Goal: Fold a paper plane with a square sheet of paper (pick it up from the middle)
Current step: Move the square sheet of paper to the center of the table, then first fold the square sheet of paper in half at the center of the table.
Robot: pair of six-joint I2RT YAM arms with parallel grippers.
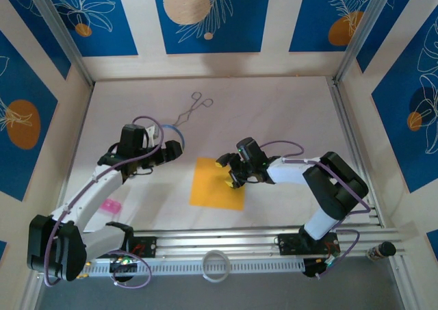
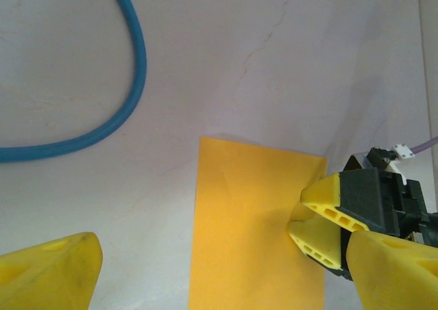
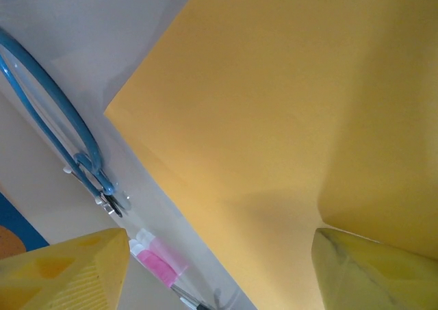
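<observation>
The square sheet of paper (image 1: 212, 190) lies under the partly open right gripper (image 1: 227, 173); the left gripper (image 1: 174, 149), wide open, hangs near its far-left corner.

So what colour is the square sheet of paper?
Plain orange-yellow sheet, clearest in the top external view.

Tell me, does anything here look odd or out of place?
Nothing is spilled or broken. The sheet lies slightly askew, and its edge by the right gripper looks bent upward. A pink slip lies loose beside the left arm.
</observation>
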